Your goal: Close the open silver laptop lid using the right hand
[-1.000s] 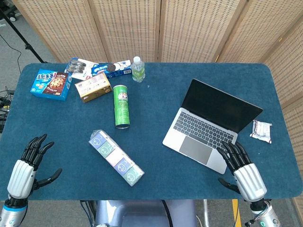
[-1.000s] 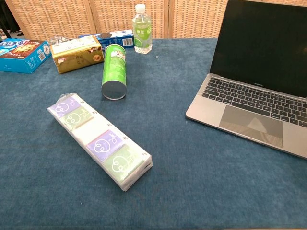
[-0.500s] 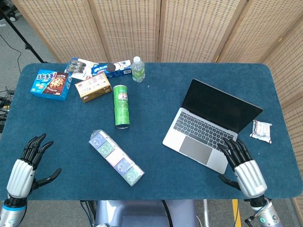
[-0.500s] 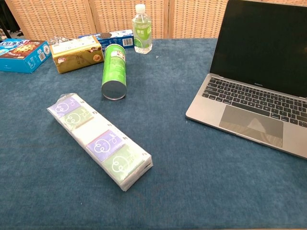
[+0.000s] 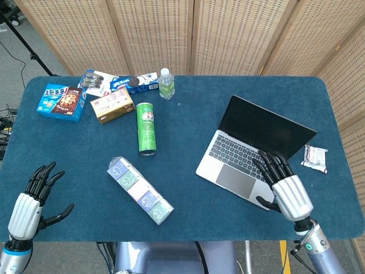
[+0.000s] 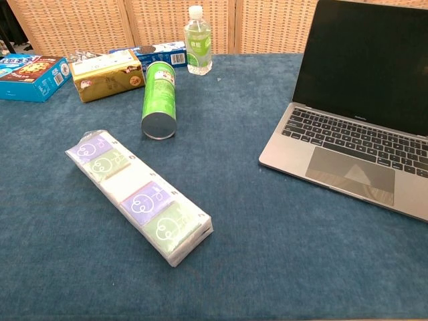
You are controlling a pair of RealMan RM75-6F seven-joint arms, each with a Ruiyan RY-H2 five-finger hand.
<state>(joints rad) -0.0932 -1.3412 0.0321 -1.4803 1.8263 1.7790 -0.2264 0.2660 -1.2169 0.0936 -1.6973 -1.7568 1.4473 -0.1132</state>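
The silver laptop [image 5: 235,165] [image 6: 348,160] stands open on the right half of the blue table, its dark screen [image 5: 266,128] [image 6: 366,63] tilted back. In the head view my right hand [image 5: 283,186] hovers over the laptop's near right corner, fingers spread and pointing toward the screen, holding nothing. At the table's near left corner my left hand [image 5: 29,201] is open with fingers apart, far from the laptop. Neither hand shows in the chest view.
A green chip can [image 5: 146,128] lies on its side mid-table, with a wrapped tissue pack [image 5: 140,190] nearer me. Snack boxes [image 5: 61,102] and a small bottle [image 5: 166,83] line the far left. A small white packet [image 5: 315,157] lies right of the laptop.
My right hand has moved forward and up from the table's near edge to over the laptop's near right corner. The left hand and laptop lid have stayed put.
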